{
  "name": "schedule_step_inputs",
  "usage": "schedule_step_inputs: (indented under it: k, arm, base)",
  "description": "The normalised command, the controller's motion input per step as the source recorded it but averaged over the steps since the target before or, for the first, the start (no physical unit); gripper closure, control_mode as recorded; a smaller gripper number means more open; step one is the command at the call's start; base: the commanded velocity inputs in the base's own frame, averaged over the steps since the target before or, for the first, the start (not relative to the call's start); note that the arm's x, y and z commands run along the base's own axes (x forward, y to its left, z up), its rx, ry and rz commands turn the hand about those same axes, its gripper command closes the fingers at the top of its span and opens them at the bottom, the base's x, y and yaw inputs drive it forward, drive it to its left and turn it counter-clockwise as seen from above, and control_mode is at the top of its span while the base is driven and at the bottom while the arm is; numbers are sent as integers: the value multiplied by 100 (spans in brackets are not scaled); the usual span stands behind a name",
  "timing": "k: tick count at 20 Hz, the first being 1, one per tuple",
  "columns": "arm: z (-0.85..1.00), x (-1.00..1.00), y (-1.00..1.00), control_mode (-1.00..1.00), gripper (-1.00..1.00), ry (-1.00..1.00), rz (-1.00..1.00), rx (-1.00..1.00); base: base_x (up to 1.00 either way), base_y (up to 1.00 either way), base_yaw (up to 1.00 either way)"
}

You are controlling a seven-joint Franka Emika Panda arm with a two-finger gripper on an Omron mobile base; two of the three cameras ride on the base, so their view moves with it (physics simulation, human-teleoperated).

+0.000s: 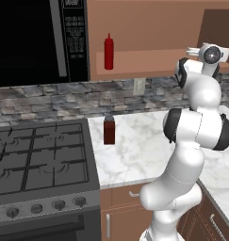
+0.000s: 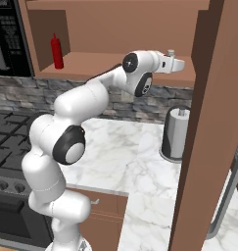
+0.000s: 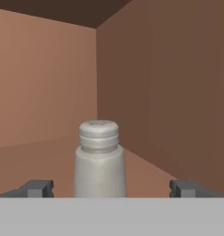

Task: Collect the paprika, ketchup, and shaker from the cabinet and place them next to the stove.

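Two dark fingertips [image 3: 38, 188] of the pincer [image 3: 111, 189] stand wide apart, one on each side of the shaker [image 3: 100, 159], not touching it. That little grey shaker stands upright on the cabinet [image 2: 91, 61] shelf, near the right wall. Far left on the same shelf stands the red ketchup [image 1: 109, 52]. Down on the table [image 1: 139, 150], the brown paprika [image 1: 109, 130] stands just beside the stove [image 1: 40, 157].
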Motion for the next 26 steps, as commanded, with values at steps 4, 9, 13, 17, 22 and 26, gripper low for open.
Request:
schedule_step_inputs:
  k: [4, 9, 13, 17, 22, 26]
  arm:
    - [0, 8, 0, -100, -100, 0, 0, 0]
    - [0, 3, 0, -100, -100, 0, 0, 0]
    - [0, 1, 0, -100, -100, 0, 0, 0]
    - [0, 4, 0, -100, -100, 0, 0, 0]
    - [0, 6, 0, -100, -100, 0, 0, 0]
    - [1, 2, 0, -100, -100, 0, 0, 0]
  base:
    - [0, 0, 0]
    - [0, 0, 0]
    - [0, 0, 0]
    - [0, 0, 0]
    - [0, 0, 0]
    - [0, 0, 0]
